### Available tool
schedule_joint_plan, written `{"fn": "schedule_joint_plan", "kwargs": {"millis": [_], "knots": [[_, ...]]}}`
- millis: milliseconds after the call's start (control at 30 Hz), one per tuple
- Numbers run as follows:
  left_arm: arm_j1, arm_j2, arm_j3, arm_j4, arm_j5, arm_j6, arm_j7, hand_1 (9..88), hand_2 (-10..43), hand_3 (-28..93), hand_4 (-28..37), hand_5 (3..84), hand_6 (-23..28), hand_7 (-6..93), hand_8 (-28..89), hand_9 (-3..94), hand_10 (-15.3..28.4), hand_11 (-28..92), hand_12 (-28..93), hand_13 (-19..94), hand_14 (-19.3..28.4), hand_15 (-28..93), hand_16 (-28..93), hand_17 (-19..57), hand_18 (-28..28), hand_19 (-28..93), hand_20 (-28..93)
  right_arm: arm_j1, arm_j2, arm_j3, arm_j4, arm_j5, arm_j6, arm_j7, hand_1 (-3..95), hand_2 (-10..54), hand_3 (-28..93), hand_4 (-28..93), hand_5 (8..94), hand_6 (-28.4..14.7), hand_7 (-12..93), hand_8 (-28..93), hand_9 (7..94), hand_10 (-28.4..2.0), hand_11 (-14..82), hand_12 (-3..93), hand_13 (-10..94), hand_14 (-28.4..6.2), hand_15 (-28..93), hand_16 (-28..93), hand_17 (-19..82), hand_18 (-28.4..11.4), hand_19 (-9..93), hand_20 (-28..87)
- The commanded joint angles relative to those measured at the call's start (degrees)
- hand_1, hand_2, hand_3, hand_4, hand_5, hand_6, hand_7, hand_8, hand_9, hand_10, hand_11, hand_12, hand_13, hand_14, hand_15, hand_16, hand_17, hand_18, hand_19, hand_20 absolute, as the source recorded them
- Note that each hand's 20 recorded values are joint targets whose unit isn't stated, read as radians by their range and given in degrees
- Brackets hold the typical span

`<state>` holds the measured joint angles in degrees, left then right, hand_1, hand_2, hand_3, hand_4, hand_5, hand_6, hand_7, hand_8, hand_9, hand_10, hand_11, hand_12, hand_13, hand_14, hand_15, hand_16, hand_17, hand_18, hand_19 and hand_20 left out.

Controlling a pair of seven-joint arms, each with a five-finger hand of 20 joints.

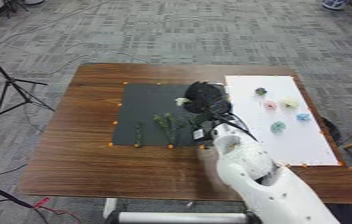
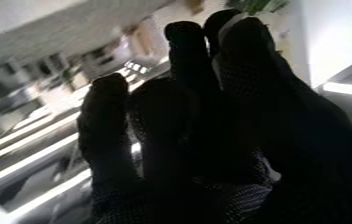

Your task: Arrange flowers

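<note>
In the head view, the right hand (image 1: 206, 95) seems to pinch a white flower (image 1: 182, 101) above the dark mat (image 1: 141, 102). Stems (image 1: 166, 125) lie there bare; coloured blooms (image 1: 277, 127) on the white sheet (image 1: 288, 150) remain to arrange.

In the right wrist view, thumb and fingertips meet beside greenery (image 2: 261, 5).

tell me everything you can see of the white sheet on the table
The white sheet is a flat, paper-like rectangle on the table's right side, with orange marks at its edges. On it rest a dark flower head, a pink one, a cream one, a teal one and a blue one.
</note>
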<state>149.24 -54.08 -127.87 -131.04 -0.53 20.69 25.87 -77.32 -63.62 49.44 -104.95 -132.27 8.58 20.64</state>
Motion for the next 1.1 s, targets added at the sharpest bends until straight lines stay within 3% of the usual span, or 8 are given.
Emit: {"fn": "schedule_joint_plan", "kwargs": {"millis": [33,367,633,667,867,900,1000,1100], "knots": [[-0.1,0.32,0.27,0.08,0.13,0.31,0.12,22.2,17.7,70,-28.3,36.5,8.3,8.6,-7,29.4,13.1,13,11,21,13.7,25,-4,-4.7,11.6,24,11,6.3,-6.5,-6.8,5.6,-2.9,-3.1,1.2,58.6,-9.5,71,-28,77.8,-0.9,27,5,76.2,-9.2,7.6,20.1,78,-7.4,71,28,37,-24.1,84,37],[-0.8,1.38,1.51,0.61,0.44,-0.11,-0.31,21.9,17.6,70,-28.3,36.4,8.3,8.7,-7,29.3,12.9,13,11,21,13.6,25,-4,-4.7,11.6,23,11,14.6,-9.1,-15.1,11.9,-3.9,-2.8,2.2,58.3,-9.5,71,-28,77.7,-1.1,27,5,75.9,-9.9,8.0,20.0,78,-7.4,71,28,37,-24.3,84,37],[-2.1,2.08,2.90,1.19,0.23,0.60,0.19,21.9,17.4,70,-28.3,36.4,8.3,8.6,-7,29.3,13.0,13,11,21,13.5,24,-4,-4.7,11.6,23,11,18.1,-11.4,-18.6,14.3,-4.5,-3.2,0.3,58.3,-9.5,71,-28,77.6,-1.2,27,4,75.5,-10.0,8.3,19.6,78,-7.3,70,28,37,-24.2,84,37],[-1.3,1.82,2.80,0.88,0.17,0.31,0.47,22.0,17.4,70,-28.3,36.4,8.3,8.6,-7,29.3,13.1,13,11,21,13.6,25,-3,-4.7,11.6,23,11,18.3,-11.1,-19.4,13.6,-4.4,-3.2,0.4,58.3,-9.5,71,-28,77.5,-1.1,27,4,75.5,-10.1,8.3,19.6,78,-7.3,70,28,37,-24.2,84,37],[-1.5,2.31,3.03,0.80,0.11,0.28,0.48,22.0,17.5,70,-28.3,36.5,8.3,8.6,-7,29.4,13.1,13,11,21,13.6,25,-4,-4.7,11.6,23,11,17.6,-10.5,-22.5,10.6,-5.3,-2.9,0.7,58.0,-9.5,71,-28,77.1,-1.1,27,4,75.0,-10.8,9.0,19.1,78,-7.3,70,28,37,-24.3,84,37],[-0.1,1.86,2.51,0.00,0.04,-0.28,0.84,22.0,17.5,70,-28.3,36.5,8.3,8.6,-7,29.3,13.1,13,11,21,13.5,25,-4,-4.7,11.5,23,11,17.7,-9.6,-23.9,9.1,-5.0,-2.6,1.9,58.0,-9.5,71,-28,77.0,-1.1,27,4,75.0,-10.8,9.1,19.1,78,-7.4,70,28,37,-24.3,84,37],[-1.4,2.34,3.46,0.62,0.18,-0.09,0.60,22.0,17.5,70,-28.3,36.4,8.4,8.6,-7,29.3,13.0,13,11,21,13.5,25,-4,-4.7,11.5,23,11,16.7,-10.3,-23.4,9.7,-4.2,-3.9,0.8,57.8,-9.5,71,-28,76.7,-1.1,27,4,74.9,-10.9,9.3,19.0,78,-7.4,70,28,37,-24.4,84,37],[-1.2,2.57,3.80,0.77,0.28,-0.51,0.24,22.1,17.6,70,-28.3,36.4,8.3,8.7,-7,29.3,13.0,13,11,21,13.5,25,-4,-4.7,11.5,23,11,16.3,-10.0,-23.8,9.7,-3.9,-4.0,1.5,57.7,-9.5,71,-28,76.7,-1.1,27,4,74.9,-11.0,9.5,18.9,78,-7.4,70,28,37,-24.4,84,37]]}}
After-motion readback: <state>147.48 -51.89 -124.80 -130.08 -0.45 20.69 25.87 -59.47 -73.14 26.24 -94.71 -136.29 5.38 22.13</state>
